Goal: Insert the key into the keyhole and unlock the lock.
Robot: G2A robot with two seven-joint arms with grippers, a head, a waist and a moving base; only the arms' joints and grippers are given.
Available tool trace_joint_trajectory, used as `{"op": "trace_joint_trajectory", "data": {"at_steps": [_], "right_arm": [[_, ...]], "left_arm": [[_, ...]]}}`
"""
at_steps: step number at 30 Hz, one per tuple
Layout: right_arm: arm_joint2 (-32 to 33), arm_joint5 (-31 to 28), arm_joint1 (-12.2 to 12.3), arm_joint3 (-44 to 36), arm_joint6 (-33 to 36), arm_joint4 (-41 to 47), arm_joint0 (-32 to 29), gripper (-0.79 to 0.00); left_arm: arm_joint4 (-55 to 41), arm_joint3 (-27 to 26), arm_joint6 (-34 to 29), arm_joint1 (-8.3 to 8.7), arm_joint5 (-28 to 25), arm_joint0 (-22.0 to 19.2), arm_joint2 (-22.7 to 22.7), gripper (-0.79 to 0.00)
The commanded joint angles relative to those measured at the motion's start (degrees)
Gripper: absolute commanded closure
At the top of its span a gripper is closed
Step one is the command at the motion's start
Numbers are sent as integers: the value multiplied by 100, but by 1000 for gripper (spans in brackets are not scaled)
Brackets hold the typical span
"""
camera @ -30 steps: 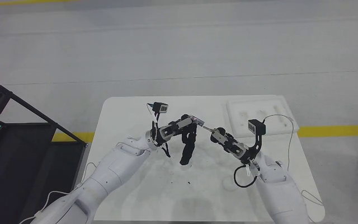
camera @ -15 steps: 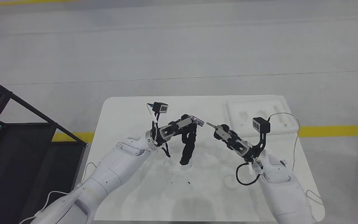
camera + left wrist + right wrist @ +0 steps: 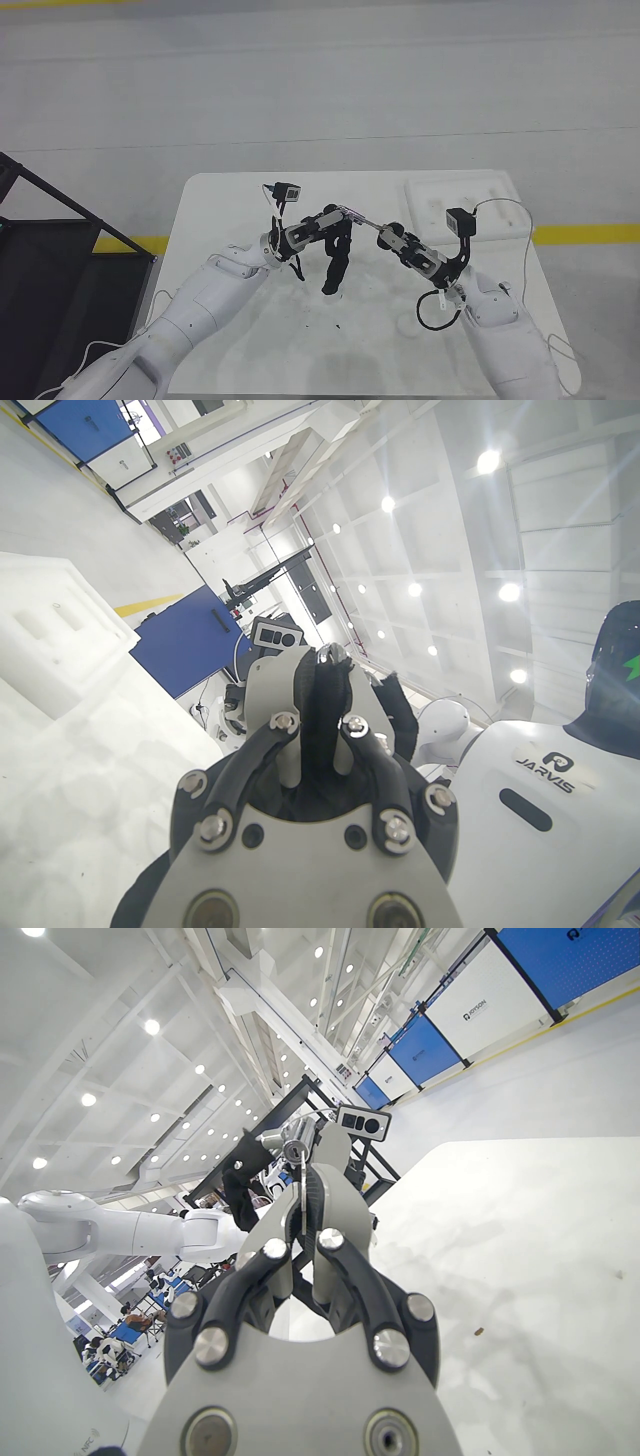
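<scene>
A slim metal key (image 3: 303,1190) is held edge-on, its long axis running straight toward the lock (image 3: 291,1146), with the tip at the keyhole; how deep it sits cannot be told. The right gripper (image 3: 305,1178) has its fingers closed on the key's head, just beside the lock. The left gripper (image 3: 325,665) is clamped on the lock, with a black cloth (image 3: 335,265) caught in its grip and hanging below the lock. Both are raised above the white table (image 3: 250,200). A white foam tray (image 3: 480,190) lies well apart from the lock, at the table's far corner behind the right gripper.
</scene>
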Motion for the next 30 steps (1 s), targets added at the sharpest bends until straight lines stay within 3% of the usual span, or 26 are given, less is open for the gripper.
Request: {"op": "trace_joint_trajectory", "data": {"at_steps": [1, 30], "right_arm": [[-27, -17, 10, 12, -56, -10, 7, 0], [-60, -51, 308, -238, -40, -70, -66, 0]], "left_arm": [[0, 0, 0, 0, 0, 0, 0, 0], [0, 0, 0, 0, 0, 0, 0, 0]]}}
